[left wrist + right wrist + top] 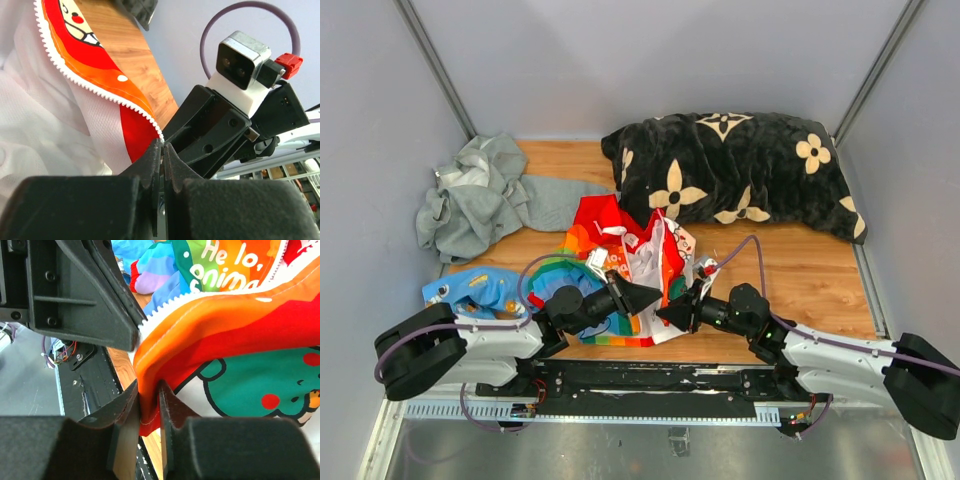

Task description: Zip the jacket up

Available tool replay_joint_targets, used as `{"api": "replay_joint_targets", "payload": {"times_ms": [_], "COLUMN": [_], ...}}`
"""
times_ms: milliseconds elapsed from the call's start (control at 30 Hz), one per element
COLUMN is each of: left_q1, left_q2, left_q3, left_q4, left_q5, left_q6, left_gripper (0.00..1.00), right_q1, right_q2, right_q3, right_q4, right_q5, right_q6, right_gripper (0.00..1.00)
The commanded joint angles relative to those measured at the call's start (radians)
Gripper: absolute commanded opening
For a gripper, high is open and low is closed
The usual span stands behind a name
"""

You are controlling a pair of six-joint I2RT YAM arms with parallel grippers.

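The jacket [632,262] lies open at the table's front middle, red with rainbow stripes and a white cartoon panel. My left gripper [646,297] is shut on the bottom end of its white zipper teeth; the left wrist view shows the jaws [163,146] pinching that edge below the white lining [45,125]. My right gripper [669,312] faces it tip to tip. In the right wrist view it [148,391] is shut on the orange hem of the jacket [225,320], beside the zipper teeth. The two grippers almost touch.
A grey hooded sweatshirt [480,197] lies at the back left. A small light-blue garment [472,288] lies at the front left. A black flowered pillow [735,168] fills the back right. Grey walls close in the sides.
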Motion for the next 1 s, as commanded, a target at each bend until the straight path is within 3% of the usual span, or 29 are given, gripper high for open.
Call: {"api": "replay_joint_targets", "payload": {"times_ms": [0,133,300,467,600,767,967], "left_q1": [-0.009,-0.009,-0.009,-0.009,-0.009,-0.009,-0.009], "left_q2": [-0.068,-0.090,-0.107,-0.146,-0.194,-0.219,-0.171], "left_q3": [-0.003,-0.002,-0.002,-0.017,-0.030,-0.023,0.012], "left_q4": [-0.031,-0.050,-0.071,-0.101,-0.160,-0.202,-0.211], "left_q5": [-0.057,-0.062,-0.061,-0.044,-0.011,0.060,0.117], "left_q6": [0.035,0.043,0.060,0.102,0.163,0.229,0.259], "left_gripper": [0.05,0.05,0.14,0.43,0.54,0.56,0.48], "right_q1": [-0.007,-0.007,-0.007,-0.017,-0.036,-0.051,-0.054], "right_q2": [-0.033,-0.035,-0.042,-0.085,-0.131,-0.160,-0.173], "right_q3": [-0.006,-0.001,0.003,0.001,0.002,0.014,0.017], "right_q4": [-0.029,-0.039,-0.040,-0.041,-0.057,-0.089,-0.094], "right_q5": [-0.017,-0.020,-0.033,-0.063,-0.109,-0.162,-0.179], "right_q6": [-0.038,-0.045,-0.045,-0.055,-0.063,-0.082,-0.084], "right_gripper": [0.18,0.02,0.01,0.01,0.01,0.01,0.01]}}
